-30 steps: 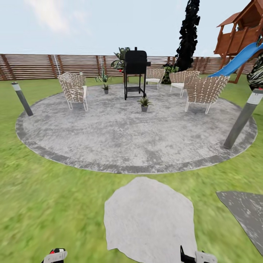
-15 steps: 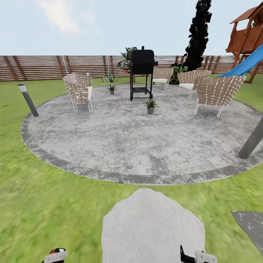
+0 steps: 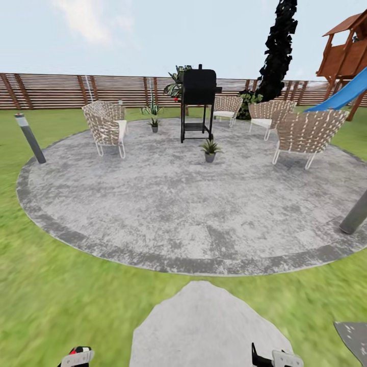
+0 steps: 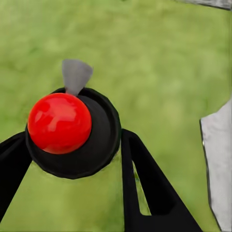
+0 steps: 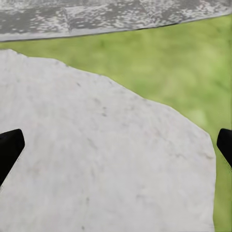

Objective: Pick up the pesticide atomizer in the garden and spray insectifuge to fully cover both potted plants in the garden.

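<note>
The pesticide atomizer (image 4: 59,122) sits between the black fingers of my left gripper (image 4: 72,159), which is shut on it; its red top faces the wrist camera, with lawn beyond. In the head view that red top (image 3: 74,350) peeks over the left gripper (image 3: 76,358) at the bottom edge. Two potted plants stand on the round grey patio (image 3: 168,204) ahead: one (image 3: 209,149) in front of the grill, one (image 3: 154,124) farther back left. My right gripper (image 5: 116,145) is open over a pale stepping stone (image 5: 96,159), also low in the head view (image 3: 275,359).
A black grill (image 3: 198,102) stands at the patio's back, with several woven chairs (image 3: 106,127) around it. Grey lamp posts (image 3: 29,137) lean at the patio's left and right edges. A blue slide (image 3: 341,94) and slat fence (image 3: 61,92) lie beyond.
The whole head view has shifted: the patio looks nearer and wider, and the stepping stone has slid lower, so the camera has moved forward. Both grippers keep their places in the picture.
</note>
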### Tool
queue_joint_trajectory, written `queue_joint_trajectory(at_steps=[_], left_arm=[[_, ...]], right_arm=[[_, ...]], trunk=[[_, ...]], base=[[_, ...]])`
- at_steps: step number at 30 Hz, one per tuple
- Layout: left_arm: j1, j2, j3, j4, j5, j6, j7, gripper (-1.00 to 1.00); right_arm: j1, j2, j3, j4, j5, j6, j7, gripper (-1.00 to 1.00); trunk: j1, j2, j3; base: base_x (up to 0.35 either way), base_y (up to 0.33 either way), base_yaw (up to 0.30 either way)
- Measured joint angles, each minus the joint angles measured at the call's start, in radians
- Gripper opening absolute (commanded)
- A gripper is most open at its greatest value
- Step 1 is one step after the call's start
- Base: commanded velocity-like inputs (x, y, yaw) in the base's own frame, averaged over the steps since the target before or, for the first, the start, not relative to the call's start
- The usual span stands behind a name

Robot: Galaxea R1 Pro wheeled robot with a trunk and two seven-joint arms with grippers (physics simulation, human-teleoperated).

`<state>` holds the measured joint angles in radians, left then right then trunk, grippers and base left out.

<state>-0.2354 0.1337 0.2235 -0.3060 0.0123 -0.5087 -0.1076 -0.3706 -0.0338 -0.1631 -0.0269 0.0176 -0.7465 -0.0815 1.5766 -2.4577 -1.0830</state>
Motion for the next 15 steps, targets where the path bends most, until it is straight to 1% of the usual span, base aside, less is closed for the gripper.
queue_joint_trajectory(at_steps=[9,12,15], left_arm=[[0.000,0.000,0.000,0.000,0.000,0.000,0.000,-1.00],[0.000,0.000,0.000,0.000,0.000,0.000,0.000,-1.00],[0.000,0.000,0.000,0.000,0.000,0.000,0.000,-1.00]], right_arm=[[0.000,-0.001,0.000,0.000,0.000,-0.001,0.000,1.00],[0.000,-0.029,-0.002,0.000,0.000,0.000,0.000,1.00],[0.000,-0.039,0.000,0.000,0.001,0.000,0.001,1.00]], trunk=[[0.000,0.000,0.000],[0.000,0.000,0.000],[0.000,0.000,0.000]], base=[[0.338,-0.007,0.000],[0.339,0.000,0.000],[0.339,0.000,0.000]])
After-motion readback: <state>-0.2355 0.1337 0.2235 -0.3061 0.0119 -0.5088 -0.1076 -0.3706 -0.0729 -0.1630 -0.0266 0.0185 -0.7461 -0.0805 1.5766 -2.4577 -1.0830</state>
